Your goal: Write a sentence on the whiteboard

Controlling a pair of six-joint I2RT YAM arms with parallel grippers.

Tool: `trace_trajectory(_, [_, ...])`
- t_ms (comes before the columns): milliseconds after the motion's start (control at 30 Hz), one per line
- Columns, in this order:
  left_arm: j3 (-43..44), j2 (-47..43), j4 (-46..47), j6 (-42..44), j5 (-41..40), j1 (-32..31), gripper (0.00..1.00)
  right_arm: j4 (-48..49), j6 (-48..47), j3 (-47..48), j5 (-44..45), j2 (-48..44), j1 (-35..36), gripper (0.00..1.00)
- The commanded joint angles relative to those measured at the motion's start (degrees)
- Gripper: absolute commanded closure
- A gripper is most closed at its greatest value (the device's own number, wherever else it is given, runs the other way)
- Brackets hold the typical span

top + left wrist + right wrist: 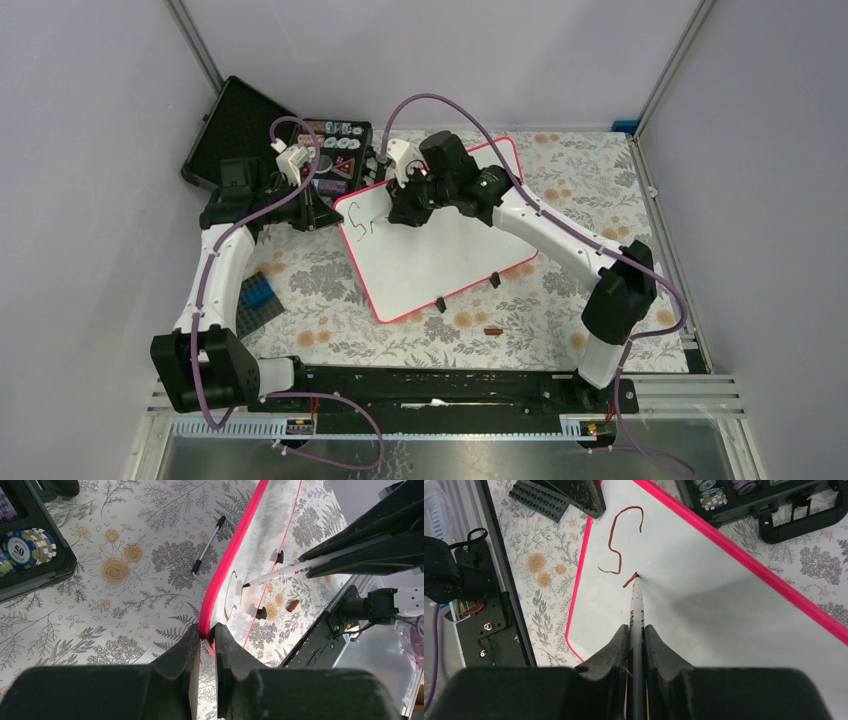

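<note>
One marker (637, 600), one whiteboard (440, 250), one open black case (240, 115) holding stacked poker chips (22, 550).
The whiteboard stands askew mid-table, just beside the case, showing two black clip feet (441, 303). The left gripper (206, 635) pinches its pink rim. The right gripper (636, 630) clamps the marker, tip touching the board. Of the sentence (621, 540), one "S" and one short stroke show.
</note>
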Motion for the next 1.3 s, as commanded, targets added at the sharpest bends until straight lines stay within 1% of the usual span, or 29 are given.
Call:
trace_trajectory(0, [0.02,-1.84,3.48,1.74,-0.58,0.15,1.00,1.25,-0.66,3.17,1.84,0.54,-0.67,1.00])
trace_trajectory(400, [0.02,-1.90,3.44,1.75,-0.86,0.13,1.00,0.21,-1.76,2.05,2.64,0.00,-2.14,1.00])
trace_trajectory(933, [0.13,-1.82,3.48,1.73,-0.94,0.15,1.00,0.22,-2.39,-3.98,0.14,-2.43,-2.45,1.00])
trace_trajectory(1267, [0.14,-1.79,3.49,1.57,-0.95,0.17,1.00,0.37,-1.83,-2.52,-0.37,-2.06,-2.50,1.00])
